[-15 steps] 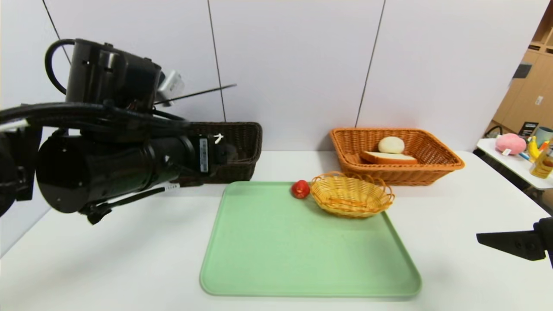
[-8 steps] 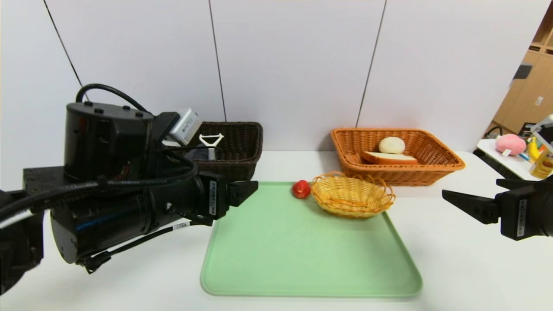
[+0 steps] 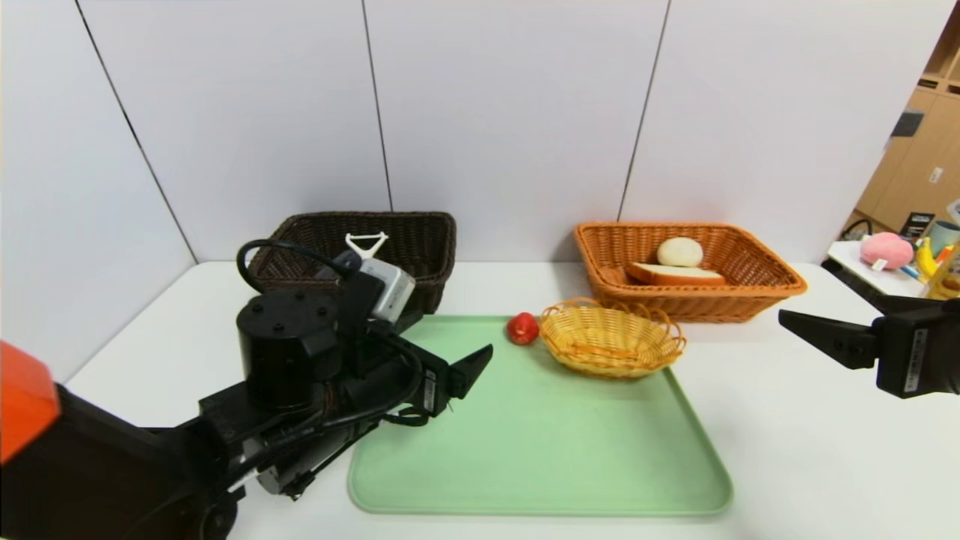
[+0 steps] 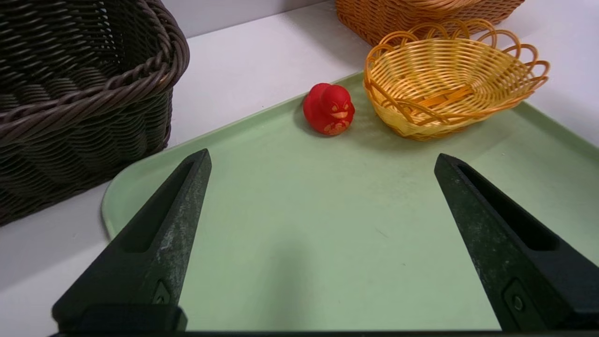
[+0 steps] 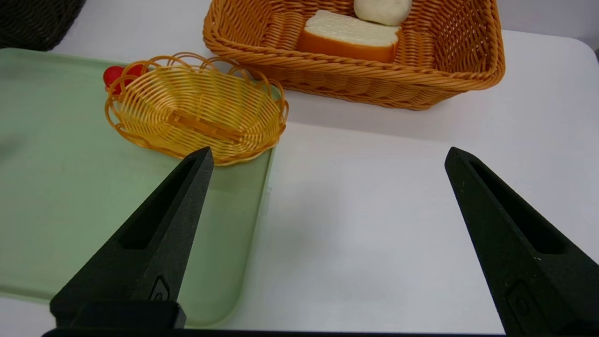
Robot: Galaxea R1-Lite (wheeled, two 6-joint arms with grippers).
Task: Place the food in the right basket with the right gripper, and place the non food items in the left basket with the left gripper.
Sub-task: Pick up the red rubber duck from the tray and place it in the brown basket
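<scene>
Head view: a green tray (image 3: 540,442) lies at the centre of the white surface (image 3: 787,450). At the tray's 12 o'clock edge sits a small red rubber duck (image 3: 523,328), with a small yellow oval basket (image 3: 611,339) just beside it at its 3 o'clock. Beyond the tray, at 11 o'clock, stands the dark brown wicker basket (image 3: 420,240), where a white-headed peeler (image 3: 366,244) pokes up. At 1 o'clock stands the orange-brown wicker basket (image 3: 750,289), holding a bread slice (image 3: 675,274) with a pale bun (image 3: 679,252) resting on its far side. The left tool (image 3: 469,367) hovers low over the tray's 9 o'clock edge, pointing toward the duck but well short of it. The right tool (image 3: 821,337) hangs over the bare surface at the tray's 3 o'clock.

Left wrist view: the left tool (image 4: 323,201) has its two black fingers (image 4: 164,234) spread wide, with nothing between them. The duck (image 4: 329,109) stands ahead on the tray (image 4: 304,243), the yellow basket (image 4: 449,93) close beside it, and the dark basket (image 4: 84,93) is off the tray's corner.

Right wrist view: the right tool (image 5: 327,201) is likewise spread wide and empty above the surface (image 5: 365,224). Ahead are the yellow basket (image 5: 196,112) on the tray (image 5: 56,196), with the duck (image 5: 114,74) peeking from behind it, and the orange-brown basket (image 5: 374,77) with bread slice (image 5: 348,40) and bun (image 5: 383,9) inside.
</scene>
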